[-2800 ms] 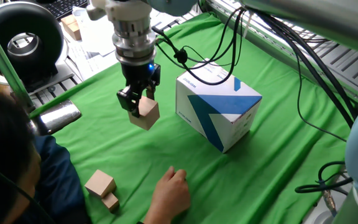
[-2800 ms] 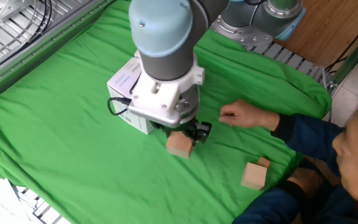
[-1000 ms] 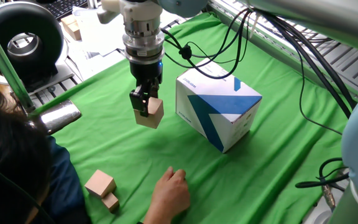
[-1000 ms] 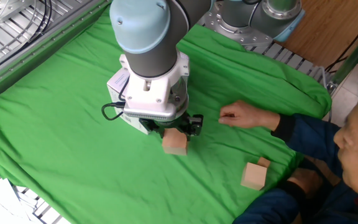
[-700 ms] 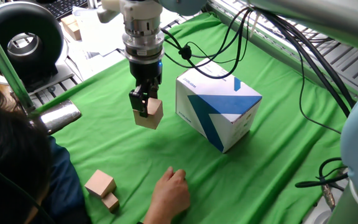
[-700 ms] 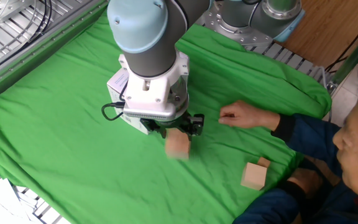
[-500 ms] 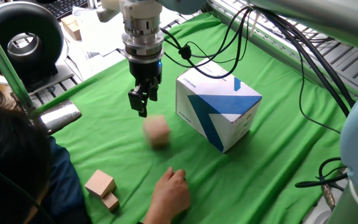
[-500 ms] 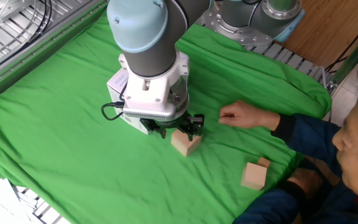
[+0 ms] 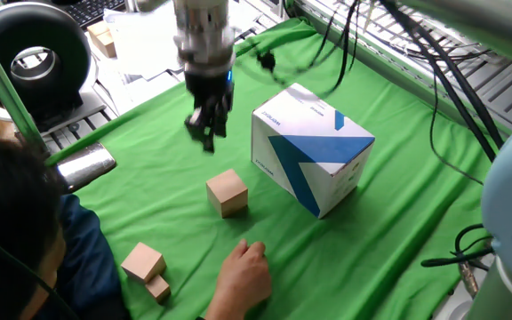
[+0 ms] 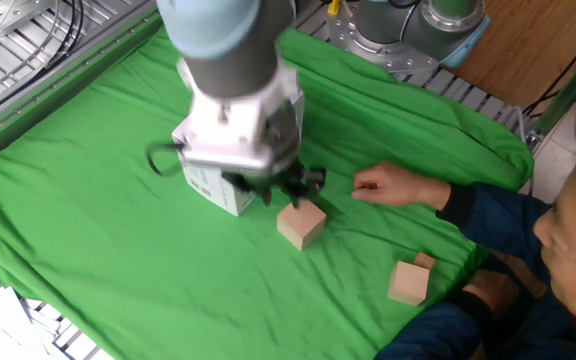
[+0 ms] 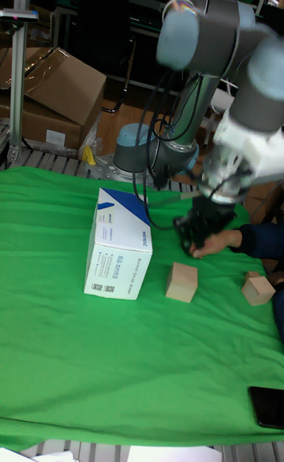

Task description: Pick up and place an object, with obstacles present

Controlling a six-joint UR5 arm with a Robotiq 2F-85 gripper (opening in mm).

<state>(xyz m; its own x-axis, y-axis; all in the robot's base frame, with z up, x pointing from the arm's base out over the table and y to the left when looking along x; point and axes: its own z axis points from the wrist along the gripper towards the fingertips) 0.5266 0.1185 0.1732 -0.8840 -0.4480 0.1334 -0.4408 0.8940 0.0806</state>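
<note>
Item, wooden cube (image 9: 227, 192): now resting on the green cloth (image 9: 149, 191), free of the gripper; a second ago it hung clamped between the fingers above this patch, and half a second ago it was caught blurred in mid-drop. Position: taking the white-and-blue box (image 9: 312, 148) as dial centre in the one fixed view, the cube lies toward 8 o'clock, near the box with a strip of cloth between them. The tall fixed view agrees, showing the cube (image 11: 182, 282) beside the box (image 11: 118, 244) and apart from it. Item, gripper (image 9: 207, 127): parted and holding nothing, lifted well clear of the cube and lying toward its 12 o'clock in the one fixed view; the arm is motion-blurred in all three views, so it reads as moving off, and how wide the jaws stand cannot be judged closely. Meaning for the task: the release is made and the cube sits upright beside the obstacle without touching it, so the placing appears done, pending only the arm's retreat. Item, joined tan blocks (image 9: 147, 269): toward 8 o'clock of the cube, well apart, untouched. Item, a person's hand (image 9: 244, 278): on the cloth toward 6 o'clock of the cube, near it. Containers: the box is the only one on the cloth, closed, contents not visible; a brown carton (image 11: 55, 98) stands behind the table, its interior likewise unseen.
</note>
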